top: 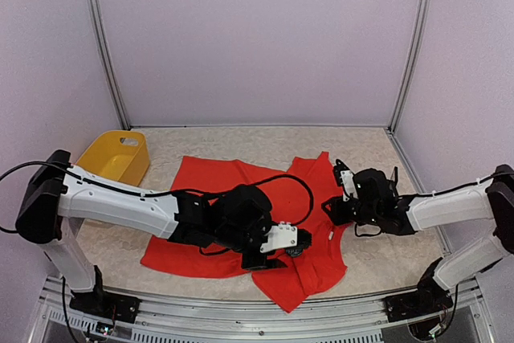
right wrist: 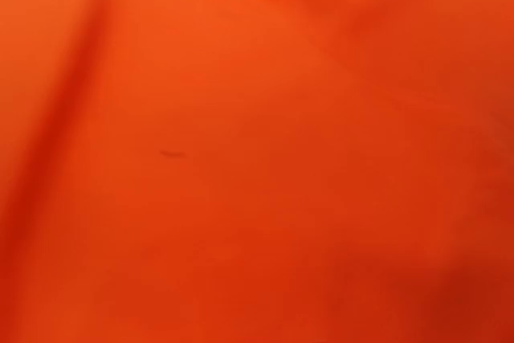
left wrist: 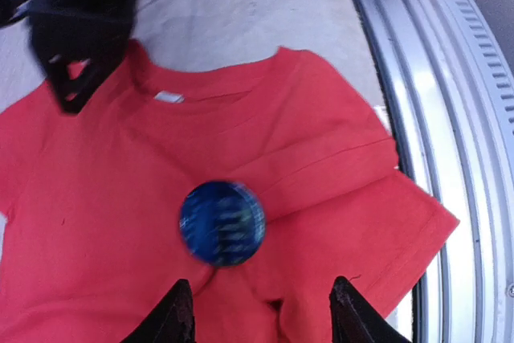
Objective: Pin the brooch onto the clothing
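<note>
Beige tabletop (top: 241, 140): blue brooch (left wrist: 222, 223) on red clothing (left wrist: 96, 198)
Left gripper (left wrist: 261, 287) released just beside brooch; right gripper (top: 332, 209) indistinct, state unclear

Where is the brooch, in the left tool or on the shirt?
On the shirt: the brooch lies there, apart from the open left tool.

My top camera gives me a bright, even picture. The light is soft, with only small dark shadows under the arms on the bench (top: 241, 142), and everything there looks sharp. My left wrist camera is smeared. The blue brooch (left wrist: 222, 223) on the red shirt (left wrist: 321, 118) looks fuzzy, and the metal rail (left wrist: 450, 118) shines pale. My right wrist camera is too close. It shows only blurry cloth that looks more orange, and nothing is in focus.
</note>
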Tool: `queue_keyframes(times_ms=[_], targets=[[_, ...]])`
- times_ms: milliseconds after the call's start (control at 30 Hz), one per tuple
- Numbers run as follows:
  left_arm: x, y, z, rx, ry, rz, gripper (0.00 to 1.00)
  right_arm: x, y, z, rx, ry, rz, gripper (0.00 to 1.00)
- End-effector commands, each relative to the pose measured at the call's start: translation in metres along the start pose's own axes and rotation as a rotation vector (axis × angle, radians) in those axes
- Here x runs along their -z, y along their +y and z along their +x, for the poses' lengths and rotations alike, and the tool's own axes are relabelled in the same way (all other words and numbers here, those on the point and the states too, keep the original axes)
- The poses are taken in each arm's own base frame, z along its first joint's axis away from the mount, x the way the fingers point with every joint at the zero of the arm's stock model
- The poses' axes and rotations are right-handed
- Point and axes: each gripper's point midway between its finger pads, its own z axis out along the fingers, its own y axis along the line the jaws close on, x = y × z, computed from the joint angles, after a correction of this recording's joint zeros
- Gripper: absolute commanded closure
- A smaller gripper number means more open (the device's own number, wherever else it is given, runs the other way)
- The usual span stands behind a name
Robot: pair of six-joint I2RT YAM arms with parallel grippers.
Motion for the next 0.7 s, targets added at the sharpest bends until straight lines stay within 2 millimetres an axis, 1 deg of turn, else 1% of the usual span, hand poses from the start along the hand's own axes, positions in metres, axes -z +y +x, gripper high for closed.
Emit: queue_keyframes(times_ms=[0,33,100,133,167,233,267,300,367,433,500,567,600,667], targets=[[0.062,0.108,0.033,0.668,-0.229,-0.275,0.50,-0.018,-0.041,0.033,-0.065,0.213,0.181,0.78],[0.068,0.122,0.054,0.816,-0.246,-0.333,0.54,-0.022,-0.045,0.036,-0.072,0.236,0.196,0.80],[0.066,0.132,0.105,1.017,-0.185,-0.429,0.60,-0.031,-0.056,0.038,-0.081,0.274,0.224,0.83],[0.061,0.134,0.137,1.106,-0.114,-0.488,0.61,-0.036,-0.060,0.038,-0.079,0.286,0.236,0.83],[0.060,0.135,0.165,1.181,-0.055,-0.537,0.61,-0.040,-0.067,0.038,-0.075,0.308,0.253,0.83],[0.057,0.135,0.219,1.308,0.055,-0.608,0.61,-0.053,-0.075,0.030,-0.057,0.326,0.267,0.83],[0.056,0.134,0.247,1.363,0.106,-0.642,0.61,-0.060,-0.083,0.027,-0.054,0.338,0.278,0.83],[0.057,0.136,0.268,1.403,0.136,-0.677,0.62,-0.067,-0.090,0.024,-0.050,0.350,0.285,0.84],[0.062,0.144,0.301,1.456,0.170,-0.741,0.63,-0.085,-0.102,0.015,-0.032,0.365,0.301,0.85],[0.071,0.158,0.320,1.476,0.170,-0.803,0.64,-0.102,-0.112,-0.003,-0.005,0.357,0.311,0.85],[0.077,0.175,0.327,1.473,0.151,-0.833,0.64,-0.118,-0.119,-0.023,0.035,0.351,0.324,0.84],[0.083,0.189,0.328,1.447,0.130,-0.856,0.64,-0.130,-0.120,-0.044,0.088,0.353,0.329,0.84],[0.084,0.196,0.327,1.427,0.122,-0.865,0.63,-0.134,-0.119,-0.057,0.112,0.349,0.329,0.84],[0.089,0.209,0.324,1.383,0.126,-0.890,0.61,-0.133,-0.112,-0.080,0.158,0.337,0.331,0.84]])
